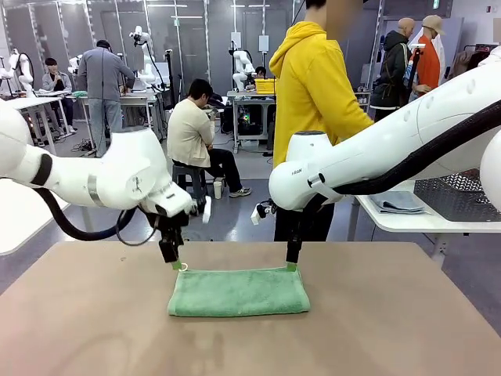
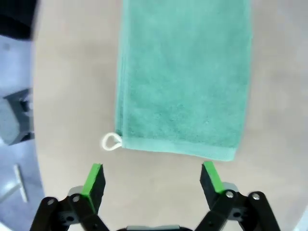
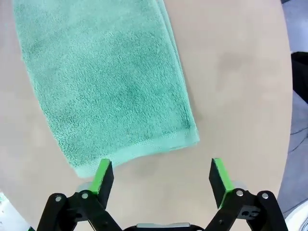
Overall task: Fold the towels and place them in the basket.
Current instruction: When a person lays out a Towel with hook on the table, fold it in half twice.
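Note:
A mint green towel (image 1: 239, 291) lies folded into a long strip in the middle of the table, its white loop (image 1: 183, 267) at the far left corner. My left gripper (image 1: 175, 263) hangs open just behind that corner. In the left wrist view the towel (image 2: 185, 77) and loop (image 2: 110, 141) lie just beyond the open gripper (image 2: 153, 178). Over the far right corner my right gripper (image 1: 291, 265) is open too. Its wrist view shows the towel (image 3: 103, 82) ending right before the gripper (image 3: 161, 175). A pale grey-blue towel (image 1: 398, 202) and the dark mesh basket (image 1: 462, 196) rest on a side table at the right.
A person in a yellow hoodie (image 1: 317, 86) stands at the table's far side. The brown tabletop (image 1: 86, 313) spreads wide on both sides of the towel. The white side table (image 1: 407, 222) stands off the far right corner.

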Robot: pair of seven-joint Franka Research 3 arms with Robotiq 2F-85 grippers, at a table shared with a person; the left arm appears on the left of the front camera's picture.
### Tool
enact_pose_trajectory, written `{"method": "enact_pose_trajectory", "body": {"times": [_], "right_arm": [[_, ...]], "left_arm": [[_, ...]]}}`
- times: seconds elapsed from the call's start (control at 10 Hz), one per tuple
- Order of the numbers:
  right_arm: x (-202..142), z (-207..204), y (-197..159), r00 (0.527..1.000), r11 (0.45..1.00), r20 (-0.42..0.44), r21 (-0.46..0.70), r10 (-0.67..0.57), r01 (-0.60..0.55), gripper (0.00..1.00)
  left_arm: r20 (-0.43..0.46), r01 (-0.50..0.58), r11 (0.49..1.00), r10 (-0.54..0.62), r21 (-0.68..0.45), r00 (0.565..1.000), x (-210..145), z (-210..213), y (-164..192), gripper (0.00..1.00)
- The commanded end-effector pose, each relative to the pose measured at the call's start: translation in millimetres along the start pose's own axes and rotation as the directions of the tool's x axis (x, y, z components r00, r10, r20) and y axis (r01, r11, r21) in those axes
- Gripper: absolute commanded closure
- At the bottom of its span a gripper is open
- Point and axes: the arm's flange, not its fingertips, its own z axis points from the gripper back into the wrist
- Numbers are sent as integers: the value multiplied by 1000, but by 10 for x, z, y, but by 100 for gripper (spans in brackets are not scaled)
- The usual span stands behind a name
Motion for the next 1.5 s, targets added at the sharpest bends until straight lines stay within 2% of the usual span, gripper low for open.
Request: {"method": "enact_pose_trajectory", "body": {"times": [0.0,0.2,0.3,0.4,0.5,0.6,0.7,0.8,0.9,1.0,1.1,1.4], "right_arm": [[-178,201,217,977,975,-15,-57,-214,213,0],[-221,182,354,888,882,45,-100,-458,460,0],[-248,164,403,808,803,80,-93,-583,589,0],[-255,156,463,753,753,92,-38,-652,657,0],[-288,177,502,692,694,117,-36,-712,719,0],[-311,170,526,612,615,138,-22,-779,788,0],[-301,141,525,530,532,141,-22,-836,846,0],[-268,116,504,421,421,173,-38,-890,906,0],[-229,93,499,379,380,161,-25,-911,925,0],[-194,98,518,412,420,142,29,-900,907,0],[-312,155,439,455,460,136,7,-880,888,0],[-312,155,439,455,460,136,7,-880,888,0]], "left_arm": [[128,-93,995,87,35,988,-213,573,-325,0],[173,-181,980,165,80,971,-403,893,-808,0],[159,-212,972,195,100,968,-471,1022,-1046,0],[162,-219,971,202,94,966,-550,1117,-1276,0],[166,-240,968,225,77,960,-700,1179,-1492,0],[145,-290,955,278,67,949,-898,1246,-1696,0],[140,-359,932,350,49,926,-1057,1267,-1810,0],[164,-377,924,364,56,917,-1177,1282,-1868,0],[176,-395,916,379,71,909,-1273,1271,-1857,0],[202,-399,913,376,88,904,-1335,1280,-1829,0],[175,-373,926,358,59,917,-1231,1263,-1798,0],[175,-373,926,358,59,917,-1231,1263,-1798,0]]}}
